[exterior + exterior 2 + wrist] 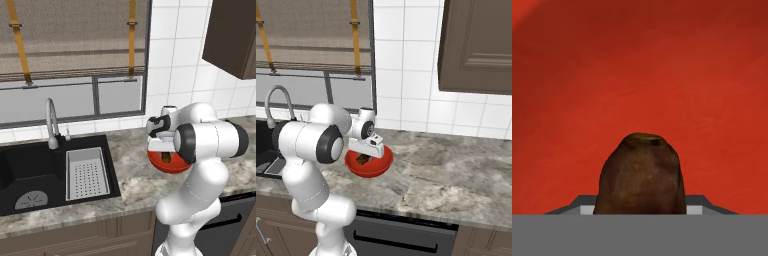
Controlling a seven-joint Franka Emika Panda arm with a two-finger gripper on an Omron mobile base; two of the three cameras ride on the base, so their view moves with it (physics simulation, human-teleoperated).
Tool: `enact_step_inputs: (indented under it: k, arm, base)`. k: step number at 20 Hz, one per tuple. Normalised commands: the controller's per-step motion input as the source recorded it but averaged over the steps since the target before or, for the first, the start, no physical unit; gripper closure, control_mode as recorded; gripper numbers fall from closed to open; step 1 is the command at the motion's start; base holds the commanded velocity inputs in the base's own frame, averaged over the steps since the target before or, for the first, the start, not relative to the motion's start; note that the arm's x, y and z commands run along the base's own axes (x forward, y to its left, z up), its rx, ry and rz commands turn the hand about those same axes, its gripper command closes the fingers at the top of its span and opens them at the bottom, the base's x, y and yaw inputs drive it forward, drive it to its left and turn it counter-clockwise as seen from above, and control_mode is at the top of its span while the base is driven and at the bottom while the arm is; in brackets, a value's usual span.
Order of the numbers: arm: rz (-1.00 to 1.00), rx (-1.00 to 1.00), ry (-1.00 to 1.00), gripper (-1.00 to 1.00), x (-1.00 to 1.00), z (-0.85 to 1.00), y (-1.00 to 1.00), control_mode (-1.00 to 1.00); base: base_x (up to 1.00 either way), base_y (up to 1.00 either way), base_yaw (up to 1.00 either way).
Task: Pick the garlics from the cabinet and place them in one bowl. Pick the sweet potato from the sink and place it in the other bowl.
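Table is mottled grey stone under white tile, black sink at its left end, cabinet up right. Red bowl sits on the table below the hand. Jaws clamped on the potato, held low inside the bowl. Potato looks firm, rough, fairly light; a grip across its middle should hold.

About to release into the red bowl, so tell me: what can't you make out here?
- Gripper fingertips: hidden by the sweet potato in the hand view.
- Whether the potato touches the red bowl: the hand blocks both base views.
- Cabinet interior: hidden by the closed door.
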Motion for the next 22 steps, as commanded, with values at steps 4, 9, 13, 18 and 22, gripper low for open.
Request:
enact_step_inputs:
  k: [4,9,13,18,22]
  arm:
    - [0.0,0.0,0.0,1.0,0.0,0.0,0.0,-1.0]
    - [0.0,0.0,0.0,1.0,0.0,0.0,0.0,-1.0]
    - [0.0,0.0,0.0,-1.0,0.0,0.0,0.0,-1.0]
    - [0.0,0.0,0.0,-1.0,0.0,0.0,0.0,-1.0]
    - [0.0,-0.01,0.0,-1.0,0.0,0.0,-0.09,-1.0]
  base:
    - [0.0,0.0,0.0]
    - [0.0,0.0,0.0]
    - [0.0,0.0,0.0]
    - [0.0,0.0,0.0]
    - [0.0,0.0,0.0]
